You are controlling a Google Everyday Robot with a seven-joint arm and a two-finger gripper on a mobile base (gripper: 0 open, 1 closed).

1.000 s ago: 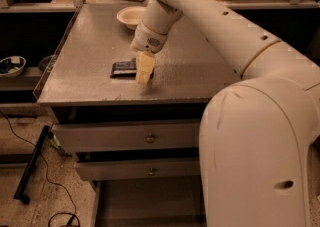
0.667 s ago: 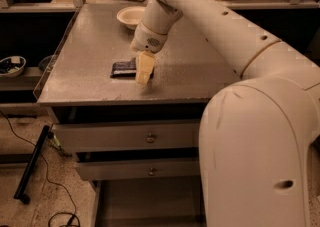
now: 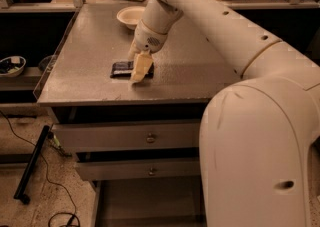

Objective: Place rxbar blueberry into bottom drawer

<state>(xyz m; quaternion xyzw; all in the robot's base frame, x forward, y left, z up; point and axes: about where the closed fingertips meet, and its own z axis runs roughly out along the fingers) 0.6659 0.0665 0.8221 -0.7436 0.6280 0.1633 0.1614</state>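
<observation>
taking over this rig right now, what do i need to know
The gripper is low over the grey metal table, at the right end of the dark flat rectangular rxbar blueberry; whether it has a grip I cannot tell.
The bar lies flat, nearer than the white bowl.
The bottom drawer, a wide grey tray, is pulled open under the two knobbed upper drawers.
Left: lift the bar, lower it into the drawer.
</observation>
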